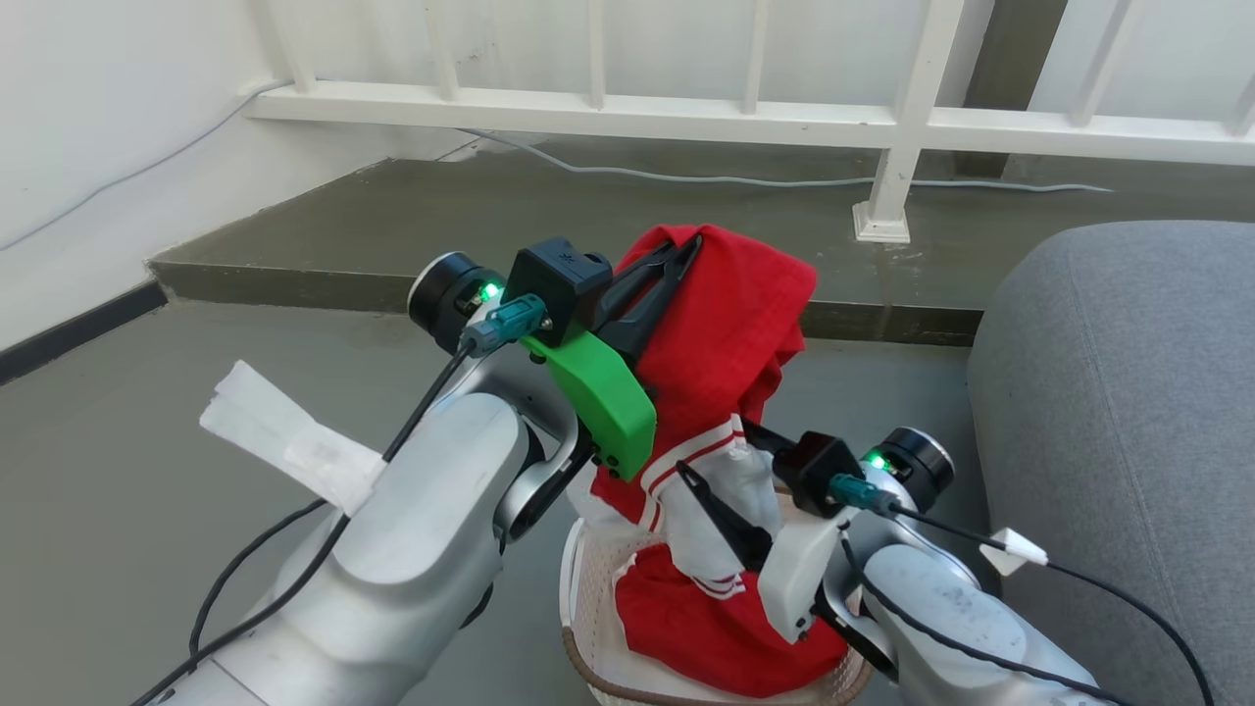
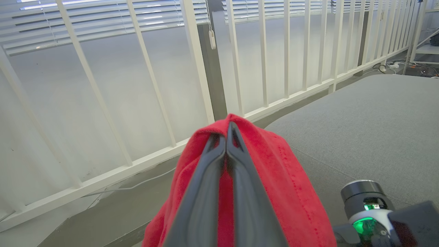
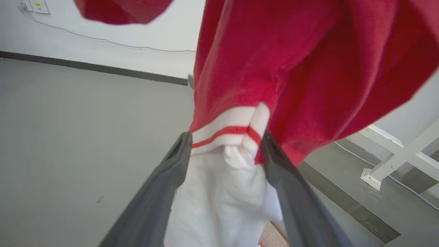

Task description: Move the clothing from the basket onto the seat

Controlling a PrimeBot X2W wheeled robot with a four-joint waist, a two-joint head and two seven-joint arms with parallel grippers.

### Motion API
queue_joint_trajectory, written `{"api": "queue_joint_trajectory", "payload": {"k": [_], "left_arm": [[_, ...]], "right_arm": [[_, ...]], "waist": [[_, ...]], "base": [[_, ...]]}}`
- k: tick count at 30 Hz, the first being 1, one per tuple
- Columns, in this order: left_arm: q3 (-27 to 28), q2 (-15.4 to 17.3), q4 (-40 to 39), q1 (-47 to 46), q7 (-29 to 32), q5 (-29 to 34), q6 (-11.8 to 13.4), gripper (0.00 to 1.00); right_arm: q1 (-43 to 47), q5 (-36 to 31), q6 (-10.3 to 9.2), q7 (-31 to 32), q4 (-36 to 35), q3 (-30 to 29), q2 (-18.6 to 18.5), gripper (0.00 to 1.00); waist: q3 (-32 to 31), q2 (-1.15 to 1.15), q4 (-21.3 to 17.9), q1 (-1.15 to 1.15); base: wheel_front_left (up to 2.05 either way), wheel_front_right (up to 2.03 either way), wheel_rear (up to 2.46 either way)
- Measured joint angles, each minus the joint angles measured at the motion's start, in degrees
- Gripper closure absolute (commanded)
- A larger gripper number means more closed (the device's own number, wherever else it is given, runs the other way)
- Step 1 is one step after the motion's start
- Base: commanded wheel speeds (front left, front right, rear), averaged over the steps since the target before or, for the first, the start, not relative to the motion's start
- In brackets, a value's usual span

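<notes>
The clothing [image 1: 726,324] is a red garment with white panels and red-striped trim, hanging in a tall drape into the basket [image 1: 586,598] at the bottom of the head view. My left gripper [image 1: 686,250] is shut on its top fold, holding it up; in the left wrist view the left gripper [image 2: 227,128] has its fingertips pinched on red fabric. Lower down, my right gripper [image 1: 714,449] stands open around the white panel, and in its own view the right gripper [image 3: 226,144] has the striped trim [image 3: 228,132] between its wide-set fingers. The grey seat [image 1: 1128,441] lies to the right.
A white railing [image 1: 882,127] runs across the back above a raised concrete step [image 1: 294,275], with a grey cable [image 1: 745,179] along it. A white wall with dark skirting [image 1: 69,338] stands to the left. Grey floor [image 1: 118,510] surrounds the basket.
</notes>
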Motion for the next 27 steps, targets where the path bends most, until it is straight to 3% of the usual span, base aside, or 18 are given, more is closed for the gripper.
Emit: {"api": "queue_joint_trajectory", "payload": {"k": [2, 3, 5, 15, 27], "left_arm": [[-0.08, 0.00, -0.21, 0.11, 0.08, -0.31, 0.01, 1.00], [-0.09, 0.01, -0.31, 0.24, 0.10, -0.66, 0.09, 1.00], [-0.08, 0.01, -0.41, 0.66, 0.52, -1.65, 0.29, 1.00], [1.54, 0.60, -0.69, 3.51, 0.57, -2.44, 2.03, 1.00], [3.43, 2.47, -0.43, 7.22, 0.48, -3.37, 4.33, 1.00]], "right_arm": [[-0.63, 0.31, 0.00, 0.00, 1.08, 1.35, 0.01, 0.00], [-0.75, 0.71, 0.00, 0.00, 1.47, 1.96, -0.01, 0.51], [-0.76, 1.44, 0.00, 0.00, 1.89, 2.90, -0.02, 1.00], [-1.88, 5.64, 0.00, 0.00, 2.29, 3.56, -0.03, 1.00], [-1.91, 7.90, -0.12, 0.04, -1.48, -4.91, -1.15, 1.00]], "waist": [[-0.03, 0.00, 0.03, 0.00], [-0.04, 0.00, 0.03, 0.00], [-0.07, 0.00, -0.02, 0.00], [-0.15, 0.00, -1.57, 0.00], [0.02, 0.00, -5.24, 0.00]], "base": [[0.00, 0.00, 0.00], [0.00, 0.00, 0.00], [0.00, 0.00, 0.00], [0.00, 0.00, 0.00], [0.00, 0.00, 0.00]]}}
